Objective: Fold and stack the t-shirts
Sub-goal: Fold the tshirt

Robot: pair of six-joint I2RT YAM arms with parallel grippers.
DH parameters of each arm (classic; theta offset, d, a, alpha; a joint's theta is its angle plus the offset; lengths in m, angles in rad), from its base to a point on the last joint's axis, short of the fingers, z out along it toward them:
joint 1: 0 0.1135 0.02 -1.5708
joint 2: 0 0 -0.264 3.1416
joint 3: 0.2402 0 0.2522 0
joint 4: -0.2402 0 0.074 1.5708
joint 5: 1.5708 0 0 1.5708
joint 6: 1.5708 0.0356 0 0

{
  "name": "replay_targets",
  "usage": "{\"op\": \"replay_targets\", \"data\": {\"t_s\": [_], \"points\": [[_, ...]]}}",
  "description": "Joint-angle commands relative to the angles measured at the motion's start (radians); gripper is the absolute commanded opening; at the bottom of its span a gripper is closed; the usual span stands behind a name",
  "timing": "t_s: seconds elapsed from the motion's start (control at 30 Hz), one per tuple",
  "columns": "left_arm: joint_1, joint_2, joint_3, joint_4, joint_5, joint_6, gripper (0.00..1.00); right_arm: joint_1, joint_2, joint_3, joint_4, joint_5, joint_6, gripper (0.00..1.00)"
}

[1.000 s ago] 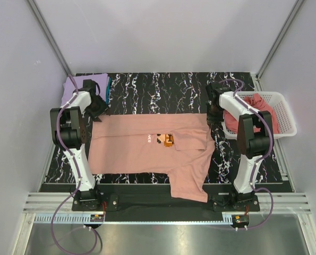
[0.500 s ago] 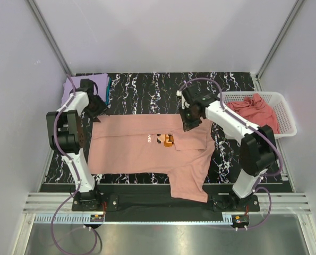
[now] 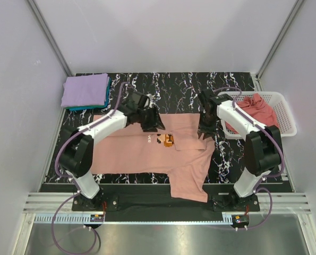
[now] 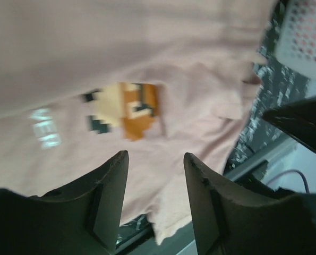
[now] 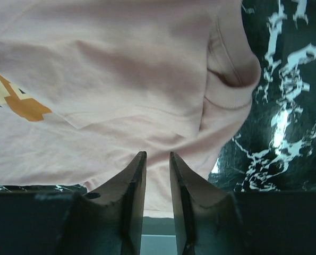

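1. A second ago the left jaws sat at the far left corner of the salmon-pink t-shirt [image 3: 131,151] and the right jaws at its far right corner. The left jaws have now swung in over the chest, and the right jaws have pulled a little nearer, over the right side.
2. The left jaws are part open with nothing between them. The right jaws are drawn close, leaving a narrow slit with no cloth in it.
3. The shirt lies face up on the surface [image 3: 173,90], directly beneath both jaws. Its pixel print [image 4: 128,109] sits just beyond the left jaws, and the neckline [image 5: 229,79] lies ahead and right of the right jaws.
4. I judge the spreading finished and the first fold made.
5. The shirt is thin, matte cloth with soft creases and a curled, ribbed collar; the surface is glossy and marbled black. Well left of the left jaws, a folded lavender t-shirt [image 3: 84,89] tops a teal one [image 3: 109,87]. Right of the right jaws, a rose-pink t-shirt [image 3: 256,106] is crumpled in a white lattice basket [image 3: 285,114].
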Motion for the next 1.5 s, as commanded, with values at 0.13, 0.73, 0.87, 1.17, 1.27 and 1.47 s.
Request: {"op": "replay_targets", "data": {"t_s": [0.13, 0.73, 0.87, 1.17, 1.27, 1.47], "points": [[-0.157, 0.071, -0.006, 0.157, -0.063, -0.167, 0.51, -0.052, -0.134, -0.163, 0.050, -0.028, 0.147, 0.34], [-0.291, 0.223, 0.040, 0.163, -0.199, -0.235, 0.52, -0.124, -0.085, -0.267, 0.179, -0.048, 0.091, 0.38], [-0.300, 0.250, 0.061, 0.151, -0.211, -0.235, 0.52, -0.124, -0.074, -0.276, 0.198, -0.047, 0.087, 0.38], [-0.305, 0.261, 0.080, 0.137, -0.224, -0.232, 0.46, -0.124, -0.034, -0.281, 0.216, -0.067, 0.094, 0.33], [-0.308, 0.264, 0.089, 0.137, -0.221, -0.232, 0.43, -0.123, -0.042, -0.289, 0.215, -0.064, 0.097, 0.34], [-0.309, 0.287, 0.120, 0.115, -0.215, -0.229, 0.35, -0.123, -0.045, -0.310, 0.216, -0.054, 0.089, 0.35]]}}
